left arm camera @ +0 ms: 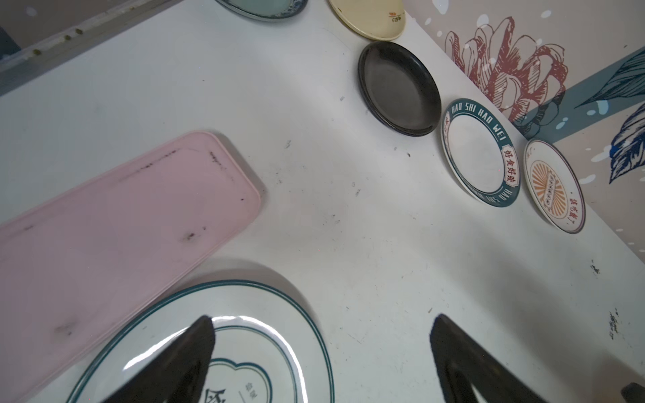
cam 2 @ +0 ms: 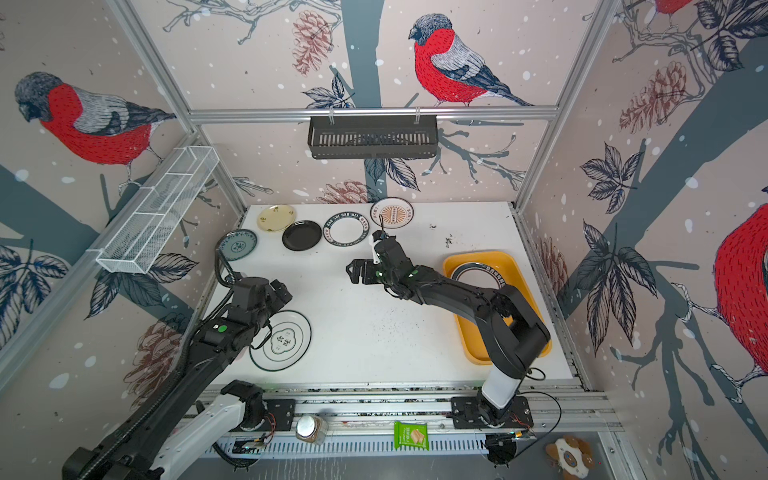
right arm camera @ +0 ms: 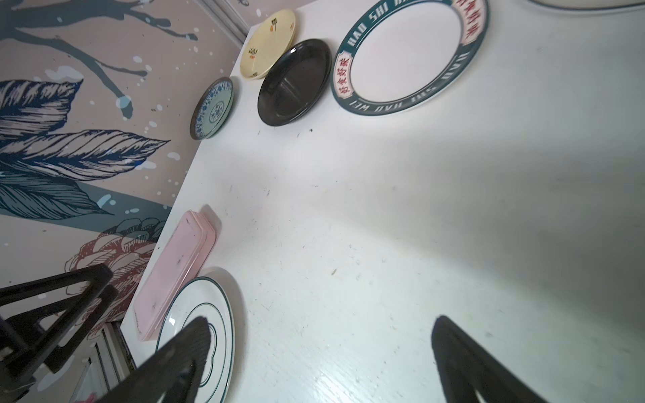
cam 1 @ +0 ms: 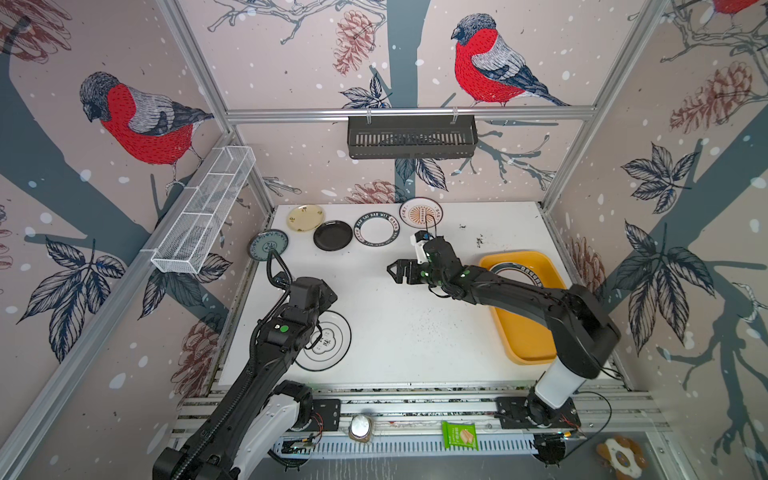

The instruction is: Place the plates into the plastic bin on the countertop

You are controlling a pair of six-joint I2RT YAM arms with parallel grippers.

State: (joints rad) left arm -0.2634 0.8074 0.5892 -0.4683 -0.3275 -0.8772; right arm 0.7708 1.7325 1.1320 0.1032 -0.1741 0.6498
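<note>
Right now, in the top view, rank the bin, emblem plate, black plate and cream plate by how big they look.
1. bin, though partly covered.
2. emblem plate, partly covered and nearer the camera, so less sure.
3. black plate and cream plate: about alike, not ranked.

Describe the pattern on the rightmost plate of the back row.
That plate is white with an orange sunburst; best seen in the left wrist view.

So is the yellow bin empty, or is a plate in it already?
Not empty. In both top views one plate with a dark lettered rim lies inside the plastic bin, partly hidden by the right arm.
</note>
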